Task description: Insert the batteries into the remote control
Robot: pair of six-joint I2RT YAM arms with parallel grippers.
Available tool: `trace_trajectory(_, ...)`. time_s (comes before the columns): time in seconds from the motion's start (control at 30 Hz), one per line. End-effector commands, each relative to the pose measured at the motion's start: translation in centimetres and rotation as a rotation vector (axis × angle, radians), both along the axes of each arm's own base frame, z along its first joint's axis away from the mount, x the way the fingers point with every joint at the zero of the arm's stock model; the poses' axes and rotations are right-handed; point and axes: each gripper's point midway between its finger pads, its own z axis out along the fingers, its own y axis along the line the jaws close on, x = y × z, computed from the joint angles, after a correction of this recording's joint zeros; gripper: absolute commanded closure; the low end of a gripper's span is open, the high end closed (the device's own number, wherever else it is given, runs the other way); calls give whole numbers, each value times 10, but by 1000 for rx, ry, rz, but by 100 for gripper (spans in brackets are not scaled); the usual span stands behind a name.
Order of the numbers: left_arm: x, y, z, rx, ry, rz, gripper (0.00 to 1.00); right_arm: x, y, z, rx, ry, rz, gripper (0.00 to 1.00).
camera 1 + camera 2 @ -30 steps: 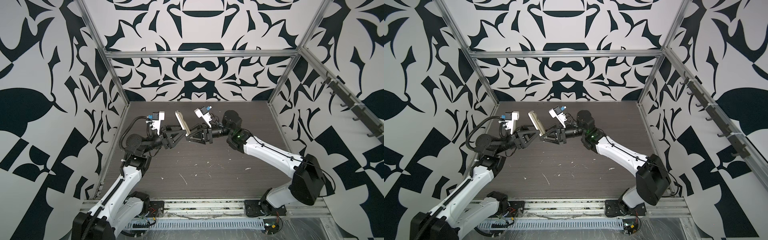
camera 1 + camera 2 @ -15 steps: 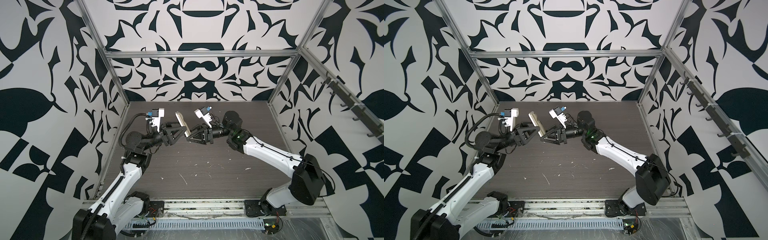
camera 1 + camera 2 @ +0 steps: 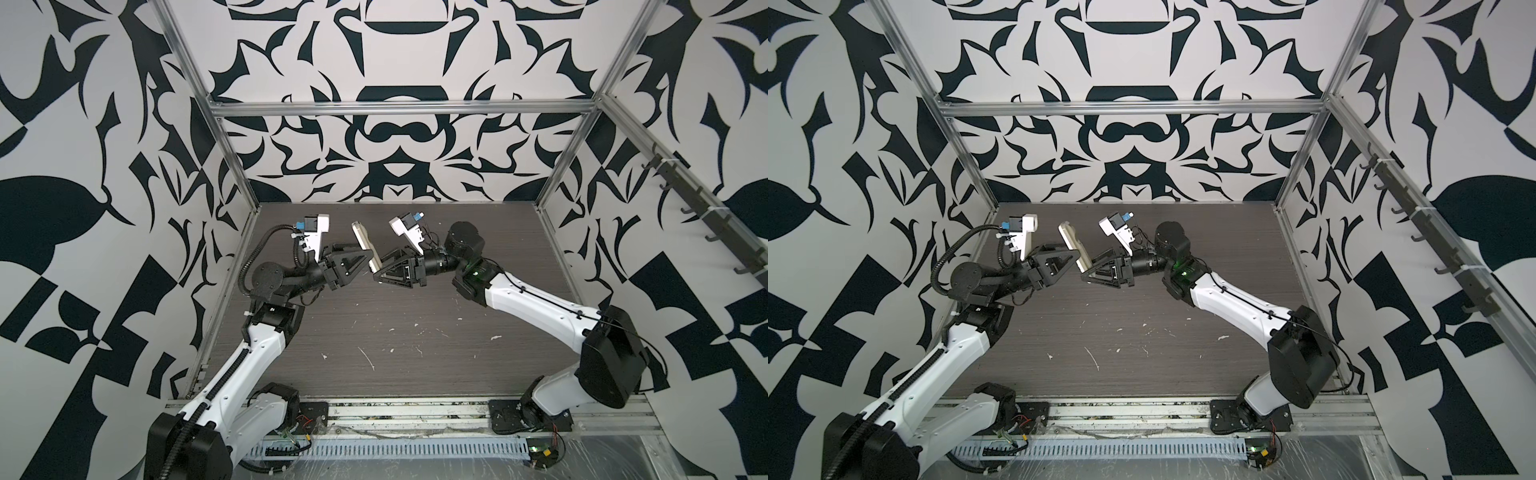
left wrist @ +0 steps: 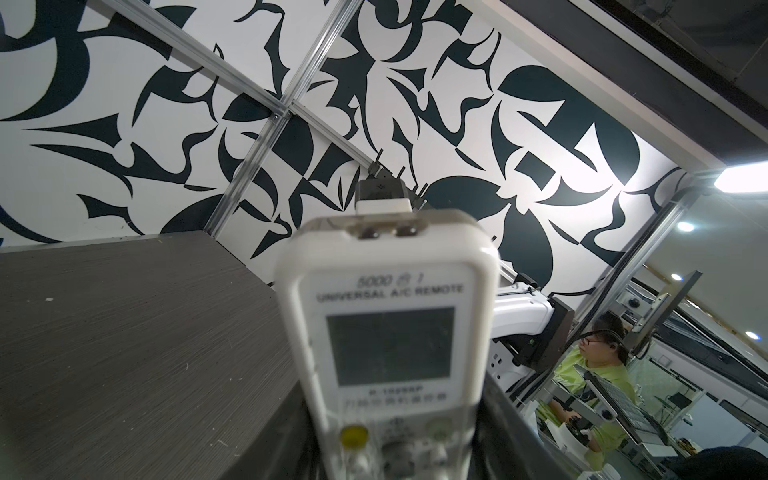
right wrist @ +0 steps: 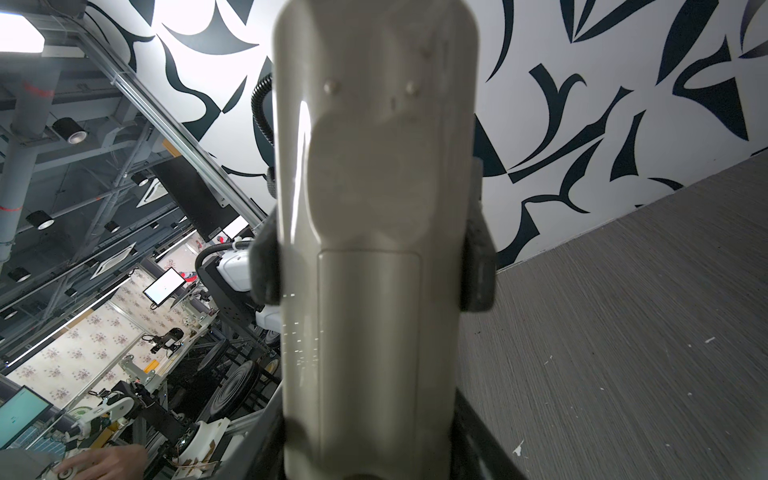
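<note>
Remote control (image 3: 365,246): held in the air above the tabletop (image 3: 415,353), toward 11 o'clock of its middle in both top views. It is tilted, with the top end toward 11 o'clock.
Left gripper (image 3: 370,261): comes in from 9 o'clock. It is part-closed on the remote's lower half, and its grey fingertips (image 5: 264,266) press against both long edges.
Right gripper (image 3: 376,275): comes in from 3 o'clock, part-closed and clamping the remote's bottom end.
Faces: the screen (image 4: 390,347) faces the left wrist camera. The plain back with its cover panel (image 5: 370,332) in place faces the right wrist camera.
</note>
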Motion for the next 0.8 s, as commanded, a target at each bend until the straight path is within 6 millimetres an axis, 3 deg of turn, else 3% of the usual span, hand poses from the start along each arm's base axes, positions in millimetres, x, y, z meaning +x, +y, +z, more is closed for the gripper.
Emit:
trace_trajectory(0.0,-2,0,13,-10,-62,3,57,-8,-2,17,52,-49,25,100)
trace_trajectory(0.17,1,-1,10,-4,-51,8,59,-4,0,16,45,-34,14,93)
trace_trajectory(0.6,10,0,4,9,-29,49,64,7,1,5,-21,-15,-49,34)
trace_trajectory(0.77,13,0,2,27,-17,63,64,13,-2,0,-48,-17,-89,24)
